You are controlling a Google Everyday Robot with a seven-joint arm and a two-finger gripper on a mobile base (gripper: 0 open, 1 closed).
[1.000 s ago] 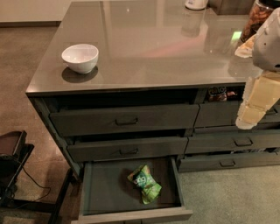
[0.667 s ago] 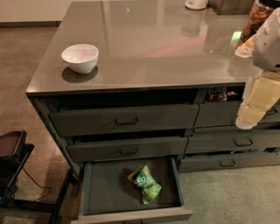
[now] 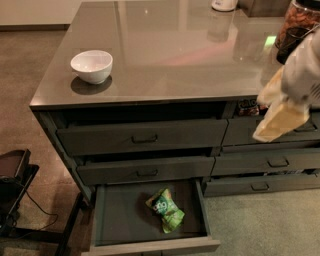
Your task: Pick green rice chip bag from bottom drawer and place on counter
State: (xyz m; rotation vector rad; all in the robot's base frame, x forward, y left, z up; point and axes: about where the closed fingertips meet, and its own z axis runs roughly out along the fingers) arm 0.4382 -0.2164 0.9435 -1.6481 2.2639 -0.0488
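Note:
The green rice chip bag (image 3: 166, 210) lies crinkled on the flat floor of the open bottom drawer (image 3: 117, 220), right of the drawer's middle. The gripper (image 3: 278, 111), with cream-coloured fingers on a white wrist, hangs at the right in front of the counter's front edge and the right-stack drawers. It is well above and to the right of the bag and holds nothing that I can see. The counter (image 3: 170, 50) is a glossy grey-brown top.
A white bowl (image 3: 92, 65) stands at the counter's front left. A jar of brown snacks (image 3: 300, 25) and a white object (image 3: 223, 4) stand at the back right. The two handled drawers above stand slightly ajar. A dark stand (image 3: 12, 185) is on the floor at the left.
The gripper has moved a little down and to the left in front of the right-stack drawers. The bag, drawer and bowl have not moved.

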